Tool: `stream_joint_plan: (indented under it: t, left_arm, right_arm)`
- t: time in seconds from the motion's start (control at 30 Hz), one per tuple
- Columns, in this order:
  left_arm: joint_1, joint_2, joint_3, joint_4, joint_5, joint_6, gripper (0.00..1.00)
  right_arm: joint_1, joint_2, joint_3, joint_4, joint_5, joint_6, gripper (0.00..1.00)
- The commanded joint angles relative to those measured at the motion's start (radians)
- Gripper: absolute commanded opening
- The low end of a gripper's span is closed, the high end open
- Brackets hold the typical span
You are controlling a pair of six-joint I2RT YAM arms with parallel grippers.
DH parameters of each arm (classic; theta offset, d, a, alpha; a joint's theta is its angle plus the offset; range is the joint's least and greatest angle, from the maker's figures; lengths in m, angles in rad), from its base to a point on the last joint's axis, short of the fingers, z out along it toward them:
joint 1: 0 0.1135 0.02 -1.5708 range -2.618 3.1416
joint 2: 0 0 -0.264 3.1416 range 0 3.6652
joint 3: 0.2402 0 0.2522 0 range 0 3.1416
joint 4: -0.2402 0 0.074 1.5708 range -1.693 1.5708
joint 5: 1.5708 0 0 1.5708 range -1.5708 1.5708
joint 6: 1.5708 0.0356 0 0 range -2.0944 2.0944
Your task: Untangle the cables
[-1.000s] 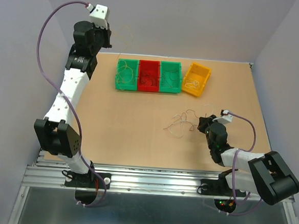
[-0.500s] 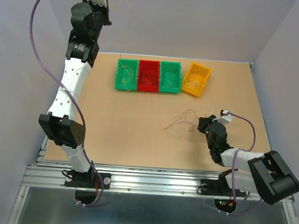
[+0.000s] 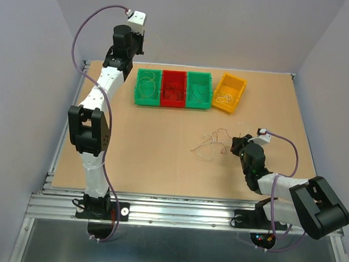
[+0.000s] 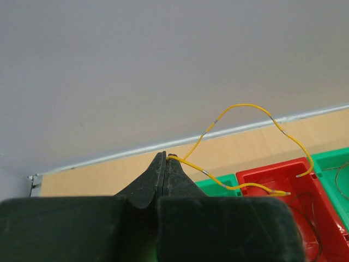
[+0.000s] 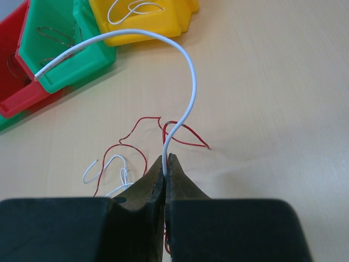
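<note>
Left gripper: in the upper left of the overhead view, raised over the far edge of the table. Its jaws are pressed together on a yellow wire.
Yellow wire: pinched partway along, so two strands leave the tips. One arcs high and the other runs low, and both trail towards the right of the wrist view, over the bins. It is probably held up so it hangs free of everything else before being sorted.
Bins: a row at top centre, made up of a first green bin, a red bin, a second green bin and a yellow bin. Each holds a few thin wires, which suggests that freed wires are sorted here.
Tangle: right of centre on the bare table, just left of the right gripper. It is a loose knot of red strands and white loops.
Right gripper: low at the right, near the table surface, with its jaws clamped on a white wire.
White wire: rises from the tips and curves to the upper left of the wrist view. It is likely gripped so it can be drawn out of the red loops.
Progress: partly done, since several wires are not yet separated.
</note>
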Motion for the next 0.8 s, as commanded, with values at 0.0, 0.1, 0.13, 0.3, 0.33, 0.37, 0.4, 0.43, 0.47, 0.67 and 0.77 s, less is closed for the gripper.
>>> stream_joint_plan:
  t: [0.0, 0.1, 0.13, 0.3, 0.33, 0.37, 0.4, 0.43, 0.47, 0.67, 0.77]
  left_arm:
    - [0.001, -0.037, 0.001, 0.12, -0.031, 0.023, 0.0]
    - [0.001, -0.062, 0.001, 0.12, -0.024, 0.024, 0.0]
    - [0.001, -0.069, 0.001, 0.119, -0.021, 0.023, 0.0]
    - [0.0, -0.126, 0.022, 0.1, -0.011, 0.007, 0.0]
    - [0.0, -0.132, 0.027, 0.094, -0.008, 0.003, 0.0]
    - [0.0, -0.141, 0.036, 0.09, -0.004, 0.001, 0.0]
    - [0.0, -0.146, 0.041, 0.087, -0.002, 0.0, 0.0]
    - [0.0, -0.151, 0.045, 0.077, 0.005, -0.003, 0.0]
    - [-0.002, -0.154, 0.059, 0.068, 0.008, -0.002, 0.0]
    - [-0.003, -0.132, 0.122, 0.034, -0.022, -0.005, 0.0]
    - [-0.002, -0.113, 0.143, 0.034, -0.034, -0.004, 0.0]
  right_arm:
    - [-0.003, -0.024, 0.0, 0.042, 0.003, -0.014, 0.0]
    - [-0.003, -0.03, -0.001, 0.042, 0.004, -0.014, 0.0]
    - [-0.003, -0.03, -0.003, 0.042, 0.004, -0.014, 0.0]
    - [-0.003, -0.034, -0.004, 0.042, 0.0, -0.011, 0.01]
    - [-0.003, -0.034, -0.004, 0.042, 0.0, -0.011, 0.01]
    - [-0.003, -0.034, -0.004, 0.042, 0.0, -0.012, 0.01]
    - [-0.003, -0.032, -0.004, 0.042, 0.001, -0.012, 0.01]
    - [-0.003, -0.032, -0.003, 0.042, 0.001, -0.012, 0.01]
    - [-0.003, -0.032, -0.003, 0.042, 0.001, -0.012, 0.01]
    - [-0.003, -0.03, -0.003, 0.042, -0.005, -0.012, 0.0]
    - [-0.003, -0.03, -0.003, 0.042, -0.003, -0.012, 0.01]
